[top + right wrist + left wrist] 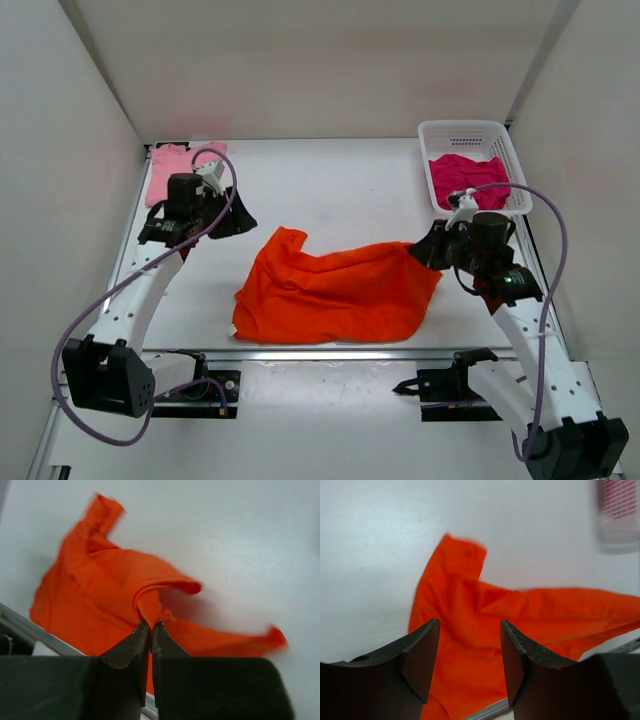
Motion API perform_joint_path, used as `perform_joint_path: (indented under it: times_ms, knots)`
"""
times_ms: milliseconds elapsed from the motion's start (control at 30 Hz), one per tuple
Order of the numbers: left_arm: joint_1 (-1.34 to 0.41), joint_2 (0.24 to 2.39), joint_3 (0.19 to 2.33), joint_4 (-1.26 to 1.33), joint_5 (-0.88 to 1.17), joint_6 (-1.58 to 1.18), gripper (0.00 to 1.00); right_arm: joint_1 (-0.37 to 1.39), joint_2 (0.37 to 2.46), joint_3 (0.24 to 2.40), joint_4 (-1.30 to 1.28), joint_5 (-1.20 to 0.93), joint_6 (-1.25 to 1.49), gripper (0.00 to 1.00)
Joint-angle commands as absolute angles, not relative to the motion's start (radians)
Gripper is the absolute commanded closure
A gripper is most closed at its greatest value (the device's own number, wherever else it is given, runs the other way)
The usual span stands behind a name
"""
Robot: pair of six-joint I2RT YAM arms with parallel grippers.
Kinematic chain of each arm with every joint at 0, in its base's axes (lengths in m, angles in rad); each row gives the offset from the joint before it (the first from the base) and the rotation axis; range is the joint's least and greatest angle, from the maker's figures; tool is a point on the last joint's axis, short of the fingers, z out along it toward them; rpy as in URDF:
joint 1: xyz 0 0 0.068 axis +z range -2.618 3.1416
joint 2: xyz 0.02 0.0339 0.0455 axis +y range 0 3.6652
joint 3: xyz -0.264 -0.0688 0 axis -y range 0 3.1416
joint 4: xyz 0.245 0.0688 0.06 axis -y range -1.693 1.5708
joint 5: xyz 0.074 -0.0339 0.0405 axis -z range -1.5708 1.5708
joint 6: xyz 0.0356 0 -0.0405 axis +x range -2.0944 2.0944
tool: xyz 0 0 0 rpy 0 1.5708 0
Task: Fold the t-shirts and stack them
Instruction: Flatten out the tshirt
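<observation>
White table [330,180], top view: orange shirt [335,290] crumpled at centre, pink shirt [168,170] far left, magenta shirt [468,178] in basket [440,130] far right. Left wrist: left gripper [470,625] parted, empty, left of orange shirt. Right wrist: right gripper [151,626] closed tight on raised fold of orange shirt.

White left arm [150,290] and right arm [530,345] on black bases [105,375] at seven and five o'clock; lilac cable [75,335] along each. Dark, wedge-shaped end effector fingers [420,655], possibly ridged.
</observation>
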State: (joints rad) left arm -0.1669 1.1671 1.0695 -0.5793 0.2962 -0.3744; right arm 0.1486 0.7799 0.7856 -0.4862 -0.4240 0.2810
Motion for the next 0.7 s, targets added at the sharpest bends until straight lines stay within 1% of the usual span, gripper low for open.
perform_joint_path:
  times_ms: [0,100,167,267,333,367,433,567,667]
  knots:
    - [-0.189,1.135,1.011,-0.58,0.229,-0.313,0.38,0.135,0.796,0.738,-0.468,-0.325,0.253,1.0]
    - [-0.201,1.075,0.902,-0.554,0.178,-0.325,0.33,0.043,0.785,0.693,-0.44,-0.402,0.241,1.0]
    - [-0.184,1.071,0.829,-0.548,0.172,-0.311,0.31,0.025,0.784,0.692,-0.449,-0.41,0.23,1.0]
    - [-0.215,1.104,0.798,-0.569,0.112,-0.288,0.3,0.047,0.793,0.692,-0.462,-0.368,0.21,1.0]
    - [-0.258,1.134,0.785,-0.578,0.002,-0.285,0.29,0.064,0.799,0.686,-0.459,-0.348,0.207,1.0]
    - [-0.28,1.153,0.775,-0.578,-0.021,-0.29,0.3,0.067,0.799,0.681,-0.454,-0.36,0.21,1.0]
    - [-0.293,1.184,0.772,-0.575,-0.044,-0.304,0.29,0.072,0.799,0.664,-0.428,-0.377,0.219,1.0]
    - [-0.324,1.302,0.891,-0.575,-0.116,-0.337,0.28,0.074,0.813,0.646,-0.397,-0.411,0.225,1.0]
    - [-0.304,1.408,0.975,-0.536,-0.082,-0.368,0.27,0.089,0.833,0.649,-0.405,-0.402,0.23,1.0]
